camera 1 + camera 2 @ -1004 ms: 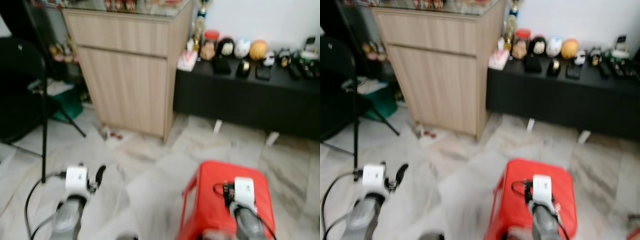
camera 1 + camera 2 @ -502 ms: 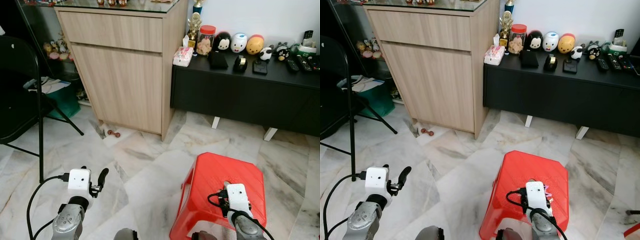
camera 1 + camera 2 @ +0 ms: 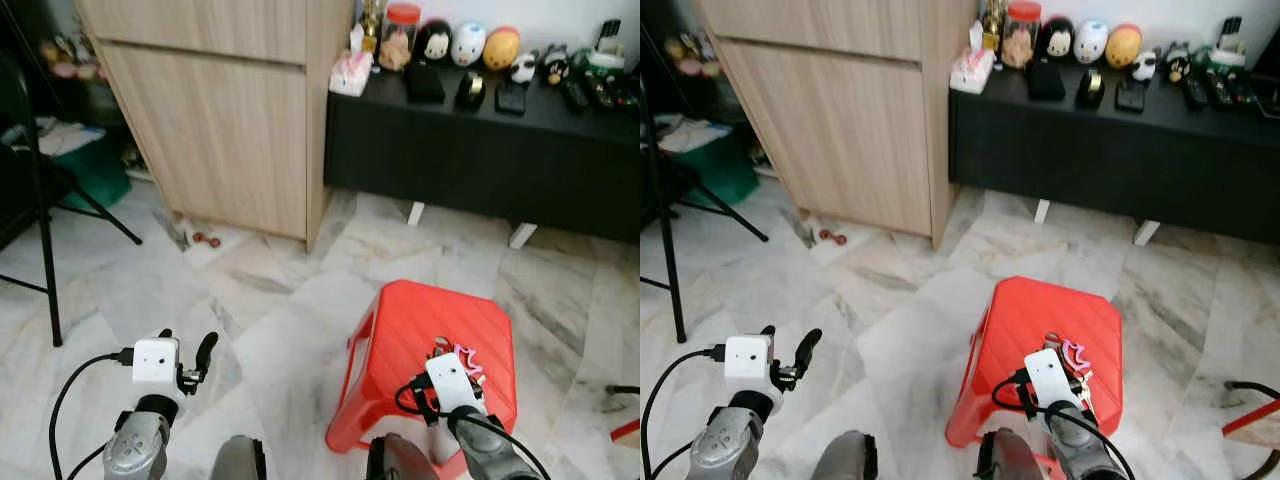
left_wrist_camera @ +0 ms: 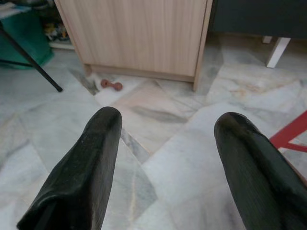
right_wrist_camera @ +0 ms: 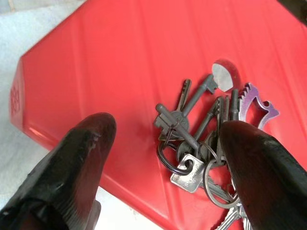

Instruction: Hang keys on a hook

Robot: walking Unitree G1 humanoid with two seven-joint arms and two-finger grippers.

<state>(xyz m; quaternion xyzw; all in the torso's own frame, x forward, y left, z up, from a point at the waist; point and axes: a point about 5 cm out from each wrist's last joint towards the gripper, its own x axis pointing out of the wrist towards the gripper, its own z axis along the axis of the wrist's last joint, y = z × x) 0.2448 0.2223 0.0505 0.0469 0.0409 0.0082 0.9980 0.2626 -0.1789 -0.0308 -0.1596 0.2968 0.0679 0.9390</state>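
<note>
A bunch of grey keys (image 5: 199, 139) with a purple tag (image 5: 256, 103) lies on top of a red plastic stool (image 3: 410, 325), toward its near right side. My right gripper (image 5: 168, 127) hangs just above the keys, open, with one black finger (image 5: 88, 143) to one side of the bunch and the other finger (image 5: 249, 153) over its far side. Nothing is held between them. In the left eye view the keys (image 3: 456, 352) peek out just beyond the right wrist. My left gripper (image 4: 169, 117) is open over bare marble floor, left of the stool.
A light wooden cabinet (image 3: 220, 100) stands ahead on the left. Beside it, a low black console (image 3: 480, 160) carries toys and remotes. A black chair leg (image 3: 45, 255) and a green bin (image 3: 90, 170) are at far left. A small red object (image 3: 205, 240) lies by the cabinet.
The camera has tilted down and drawn closer, so the stool sits higher in view. My right gripper has come down close over the keys. The left arm keeps its pose.
</note>
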